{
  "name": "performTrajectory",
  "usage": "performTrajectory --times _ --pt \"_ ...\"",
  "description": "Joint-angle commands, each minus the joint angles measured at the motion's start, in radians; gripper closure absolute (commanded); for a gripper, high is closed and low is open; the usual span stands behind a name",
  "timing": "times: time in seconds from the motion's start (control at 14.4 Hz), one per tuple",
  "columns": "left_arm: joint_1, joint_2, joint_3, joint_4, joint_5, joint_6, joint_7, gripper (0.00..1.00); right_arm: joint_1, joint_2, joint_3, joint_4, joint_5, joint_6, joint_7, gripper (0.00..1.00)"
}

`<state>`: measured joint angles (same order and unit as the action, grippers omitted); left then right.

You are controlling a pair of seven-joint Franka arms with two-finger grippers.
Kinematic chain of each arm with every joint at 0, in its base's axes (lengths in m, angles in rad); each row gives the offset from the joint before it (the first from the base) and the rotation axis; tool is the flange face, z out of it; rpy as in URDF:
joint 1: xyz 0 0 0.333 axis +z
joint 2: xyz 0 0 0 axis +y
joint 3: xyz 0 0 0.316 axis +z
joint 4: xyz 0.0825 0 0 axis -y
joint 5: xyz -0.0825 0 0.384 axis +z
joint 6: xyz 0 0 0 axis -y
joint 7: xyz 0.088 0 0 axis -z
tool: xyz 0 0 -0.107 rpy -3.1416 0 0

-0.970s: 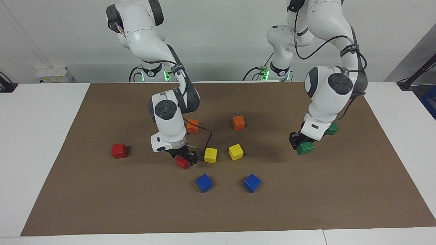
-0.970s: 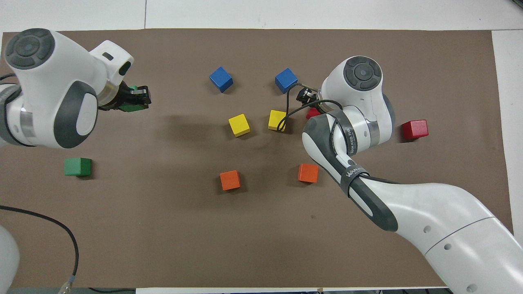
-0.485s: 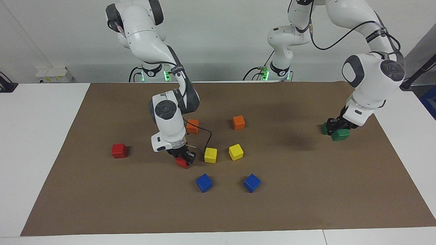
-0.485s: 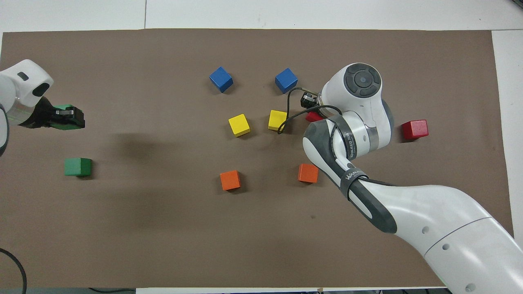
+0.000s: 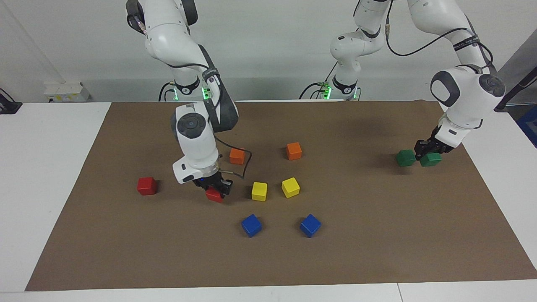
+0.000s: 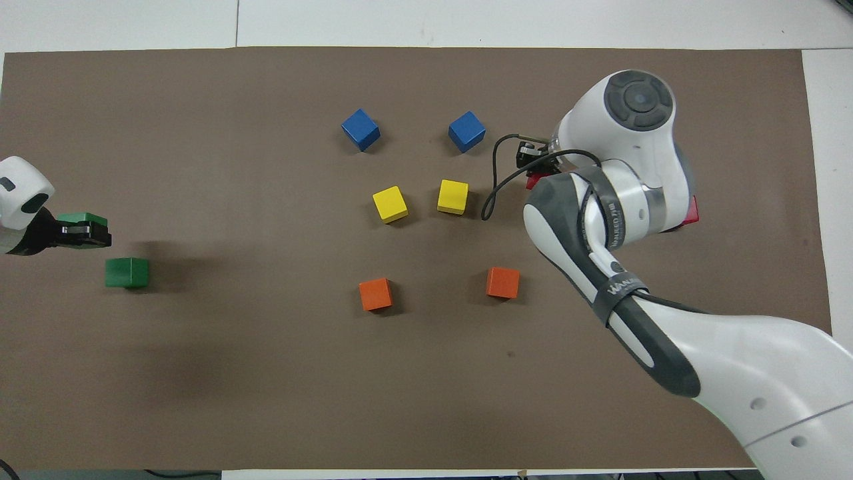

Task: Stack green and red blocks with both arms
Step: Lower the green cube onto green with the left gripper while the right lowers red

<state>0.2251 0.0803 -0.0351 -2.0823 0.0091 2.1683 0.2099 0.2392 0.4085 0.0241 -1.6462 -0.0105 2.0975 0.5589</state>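
Your left gripper (image 5: 427, 153) pinches a green block (image 5: 431, 159) in the air, just beside the second green block (image 5: 405, 157), which lies on the brown mat (image 5: 377, 235) at the left arm's end. Your right gripper (image 5: 215, 189) pinches a red block (image 5: 214, 195) just above the mat, between the other red block (image 5: 147, 186) and the yellow cubes (image 5: 259, 191). Orange cubes (image 5: 294, 151) lie nearer to the robots, and blue cubes (image 5: 251, 225) lie farther from them.
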Motion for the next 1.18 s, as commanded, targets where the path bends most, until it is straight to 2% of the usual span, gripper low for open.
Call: performTrajectory --times 0.0,0.21,0.42,0.55,0.9,1.11 --pt "0.005 -0.073 -0.008 -0.094 -0.014 0.039 0.012 1.00 -0.059 -0.114 0.007 -0.026 -0.006 -0.109 -0.153 1.00" --pt "0.010 -0.077 -0.008 -0.131 -0.021 0.053 0.013 1.00 -0.151 -0.192 0.010 -0.040 -0.005 -0.192 -0.368 1.00" --pt "0.016 -0.097 -0.008 -0.180 -0.026 0.091 0.012 1.00 -0.237 -0.243 0.010 -0.092 -0.003 -0.201 -0.564 1.00" --pt "0.019 -0.102 -0.008 -0.196 -0.027 0.107 0.012 1.00 -0.290 -0.261 0.010 -0.148 -0.002 -0.159 -0.643 1.00" --pt "0.025 -0.117 -0.008 -0.237 -0.040 0.139 0.012 1.00 -0.350 -0.263 0.010 -0.256 -0.003 0.010 -0.709 1.00" --pt "0.026 -0.120 -0.008 -0.251 -0.040 0.153 0.012 1.00 -0.363 -0.244 0.010 -0.264 -0.003 0.030 -0.712 1.00"
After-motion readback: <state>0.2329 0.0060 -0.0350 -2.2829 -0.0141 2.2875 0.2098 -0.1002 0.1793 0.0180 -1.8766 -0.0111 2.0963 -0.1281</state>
